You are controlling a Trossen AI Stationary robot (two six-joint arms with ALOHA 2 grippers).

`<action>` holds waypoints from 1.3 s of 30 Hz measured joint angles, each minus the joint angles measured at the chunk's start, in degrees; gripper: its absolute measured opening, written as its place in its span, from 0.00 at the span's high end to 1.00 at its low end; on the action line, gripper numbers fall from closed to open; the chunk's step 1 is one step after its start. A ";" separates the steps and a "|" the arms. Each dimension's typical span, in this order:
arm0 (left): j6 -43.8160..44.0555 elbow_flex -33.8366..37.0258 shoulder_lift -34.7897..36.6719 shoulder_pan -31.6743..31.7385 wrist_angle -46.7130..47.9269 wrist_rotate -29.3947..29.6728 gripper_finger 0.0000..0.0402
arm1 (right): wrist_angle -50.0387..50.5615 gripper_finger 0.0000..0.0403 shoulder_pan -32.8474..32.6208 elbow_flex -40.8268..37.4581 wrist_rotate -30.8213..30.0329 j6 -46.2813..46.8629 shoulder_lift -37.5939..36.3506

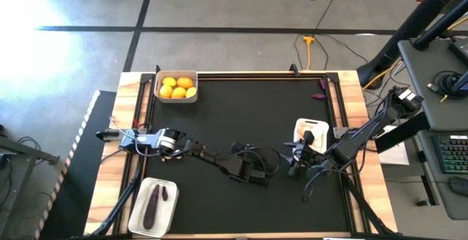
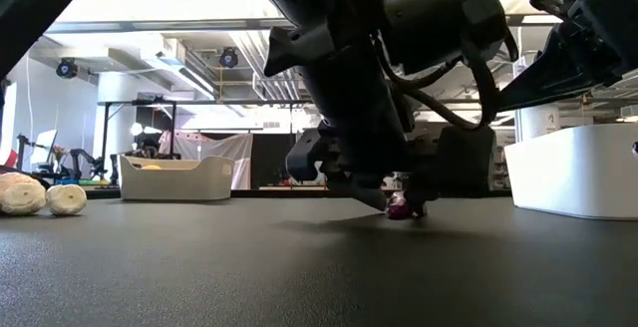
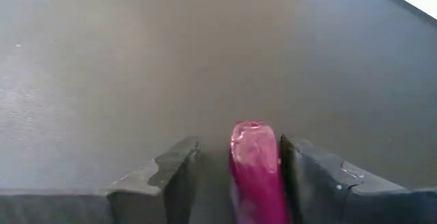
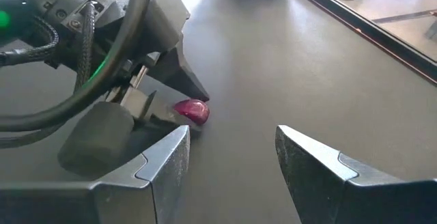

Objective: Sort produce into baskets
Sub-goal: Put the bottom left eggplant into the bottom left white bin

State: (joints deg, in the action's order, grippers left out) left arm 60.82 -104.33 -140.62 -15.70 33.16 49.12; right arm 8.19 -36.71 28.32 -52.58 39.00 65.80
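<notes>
My left gripper (image 3: 239, 176) low at mat centre, jaws part open astride tiny eggplant (image 3: 254, 162); one finger touching, other with gap, not yet clamped. Eggplant light, glossy, likely slippery; I'd pinch mid-body, gently. Right gripper (image 4: 232, 162) at its 3 o'clock, open, empty. Eggplant tray (image 1: 153, 209) at 7 o'clock.

Left hand (image 1: 257, 173) and right hand (image 1: 294, 159) crowd mid-table — bare mat (image 1: 241, 115) beyond.

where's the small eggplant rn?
Mid-table in the high view, between the left claw's fingers: the small eggplant lies on the mat, right claw close by.
</notes>
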 joint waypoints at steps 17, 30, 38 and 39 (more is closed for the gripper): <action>3.26 -8.96 2.67 -3.34 41.39 -3.49 0.90 | 0.00 0.48 0.00 0.00 0.02 -0.02 0.00; -6.54 -26.96 9.43 -20.03 56.53 -22.39 0.87 | -0.16 0.48 0.00 -0.28 0.06 0.39 0.17; -3.28 -24.29 14.95 -24.07 56.69 -34.27 0.87 | -0.36 0.48 0.11 -0.28 0.06 0.70 0.31; -1.97 -22.79 16.03 -24.17 57.03 -35.20 0.87 | -0.42 0.48 0.26 -0.28 0.02 0.70 0.31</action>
State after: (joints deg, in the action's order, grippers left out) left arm 58.85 -127.12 -124.58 -39.88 90.19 13.92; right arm 7.77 -36.44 28.03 -52.56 39.70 66.11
